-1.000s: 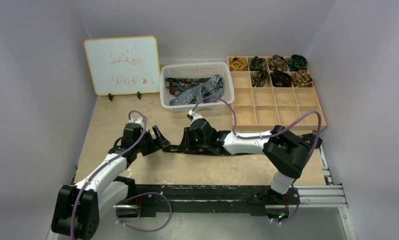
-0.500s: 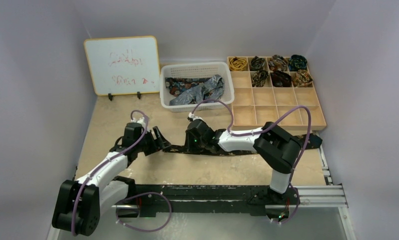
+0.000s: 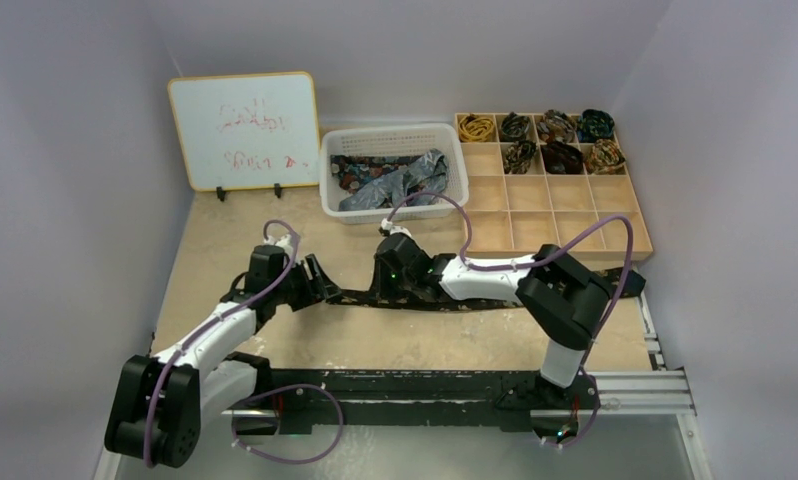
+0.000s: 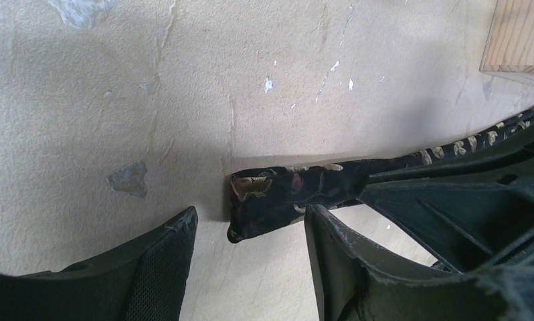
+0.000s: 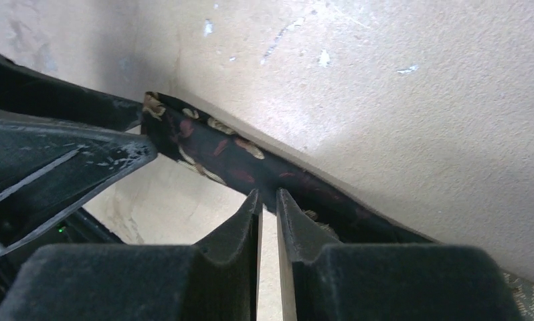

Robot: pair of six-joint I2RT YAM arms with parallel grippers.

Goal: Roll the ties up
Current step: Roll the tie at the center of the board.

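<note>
The dark gold-patterned tie (image 4: 271, 200) lies flat across the table (image 4: 117, 100), running from 9 to 3 o'clock in the overhead view. The left gripper (image 4: 251, 215) stands apart, straddling the tie's narrow 9 o'clock end. The right gripper (image 5: 265, 197) is nearly together at the strip's edge, possibly catching no cloth. If it only presses, the first turn could skid or roll crooked.

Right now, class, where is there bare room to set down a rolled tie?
Bare beige tabletop between the whiteboard, white plastic basket and left gripper, and between the stretched dark patterned tie and black base rail. The wooden tray's near compartments are empty. Crowded: tie's end, beside the right gripper.
</note>
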